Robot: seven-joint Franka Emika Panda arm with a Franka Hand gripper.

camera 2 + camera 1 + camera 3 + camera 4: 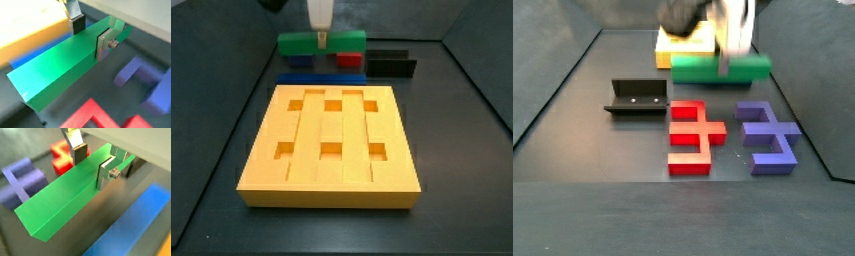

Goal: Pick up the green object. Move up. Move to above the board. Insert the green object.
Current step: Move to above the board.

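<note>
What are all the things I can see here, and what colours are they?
Green bar: one, bright green, off the floor between the tool's fingers, beyond the board in a side view.
Board: one, yellow-orange, six square holes, on the floor.
Blue bar: one, blue, on the floor under the green bar.
Red piece: one, red, beside the purple piece.
Purple piece: one, purple-blue.
Fixture: one, black, by the red piece.
Tool: one, silver fingers, gripping the green bar.

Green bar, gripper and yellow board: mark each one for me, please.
green bar point(57, 203): a wrist view, on its top face.
gripper point(93, 160): a wrist view, midway between the fingertips, closed on the green bar.
yellow board point(334, 140): a side view, on a centre ridge.
</note>
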